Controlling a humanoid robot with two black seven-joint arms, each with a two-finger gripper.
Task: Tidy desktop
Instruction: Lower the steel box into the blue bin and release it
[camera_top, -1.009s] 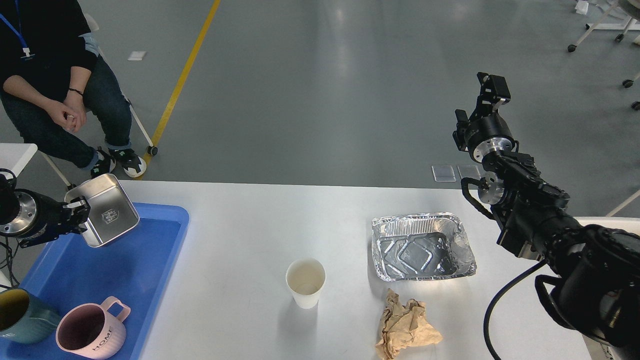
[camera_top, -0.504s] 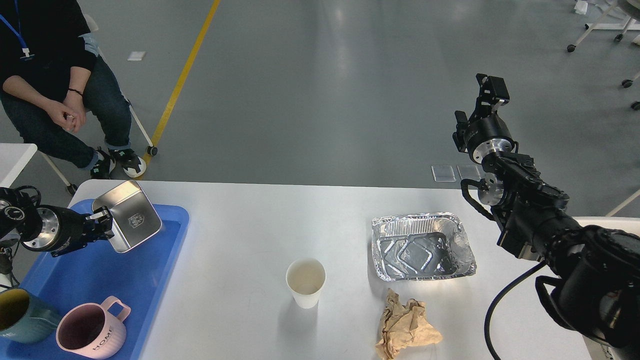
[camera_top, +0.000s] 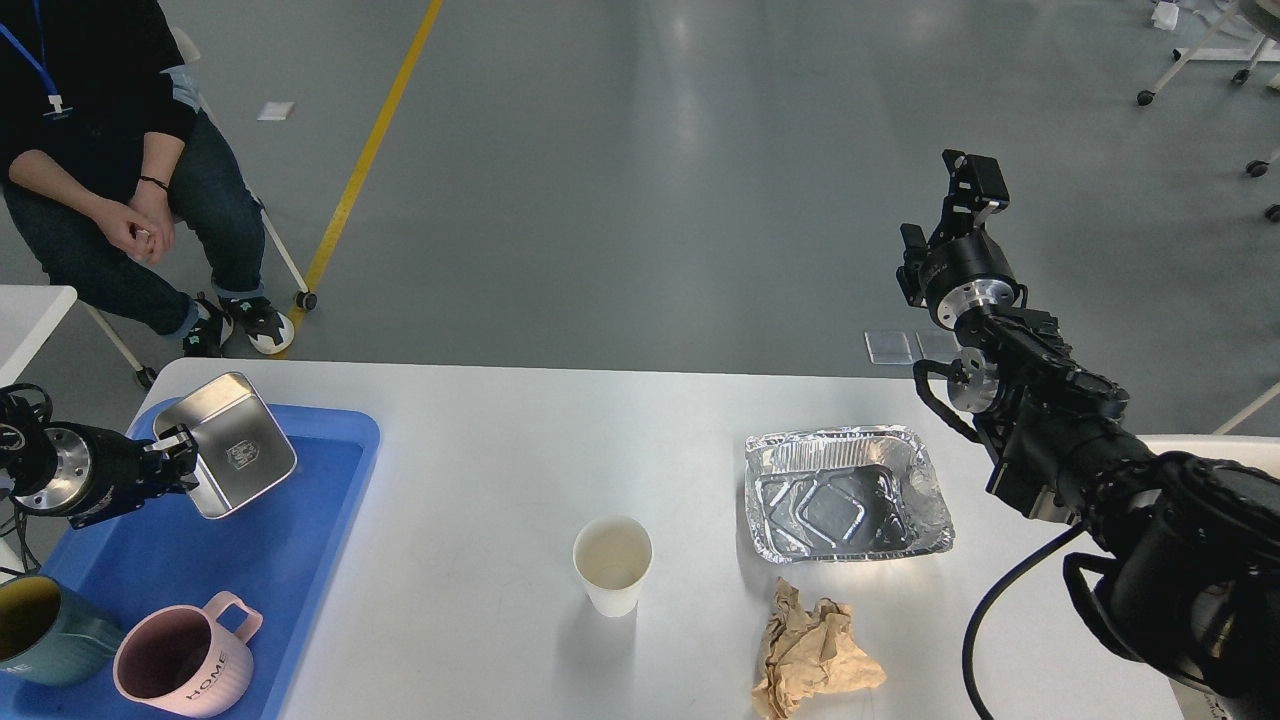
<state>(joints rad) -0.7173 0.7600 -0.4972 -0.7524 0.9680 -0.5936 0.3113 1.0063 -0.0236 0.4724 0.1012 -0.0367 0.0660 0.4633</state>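
The white desktop (camera_top: 500, 440) fills the lower part of the head view. On it stand a white paper cup (camera_top: 612, 565), an empty foil tray (camera_top: 845, 493) and a crumpled brown paper (camera_top: 812, 655). My left gripper (camera_top: 178, 452) is shut on the edge of a steel box (camera_top: 226, 444), held tilted above the blue tray (camera_top: 200, 560) at the far left. My right gripper (camera_top: 972, 178) is raised high beyond the table's far edge, right of the foil tray; its fingers are wide open.
A pink mug (camera_top: 185, 665) and a teal mug (camera_top: 45, 632) stand in the blue tray's near end. A seated person (camera_top: 110, 170) is beyond the far left corner. A small white table (camera_top: 30, 305) is at the left edge.
My left gripper swung the steel box right, then back left and slightly down over the blue tray. My right gripper shifted slightly left.
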